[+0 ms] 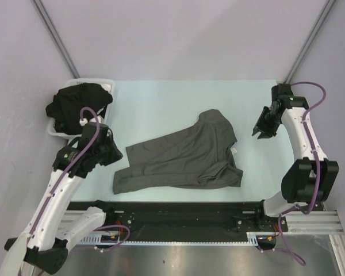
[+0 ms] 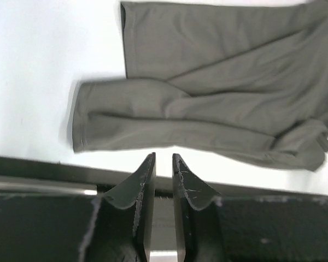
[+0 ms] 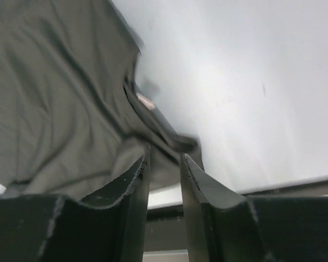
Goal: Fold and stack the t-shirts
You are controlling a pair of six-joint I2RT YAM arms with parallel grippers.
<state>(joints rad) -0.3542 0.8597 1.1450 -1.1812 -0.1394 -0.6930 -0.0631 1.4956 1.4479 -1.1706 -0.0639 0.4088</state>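
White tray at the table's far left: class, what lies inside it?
A heap of black shirts fills the tray, spilling over its rim. The tray's floor and the number of shirts are hidden under the heap.

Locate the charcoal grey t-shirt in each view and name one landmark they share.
Top external: grey t-shirt lies rumpled at the centre.
Left wrist: grey t-shirt spans the top and right.
Right wrist: grey t-shirt fills the left half.
Shared landmark: the black rail along the table's near edge, below the shirt in every view.
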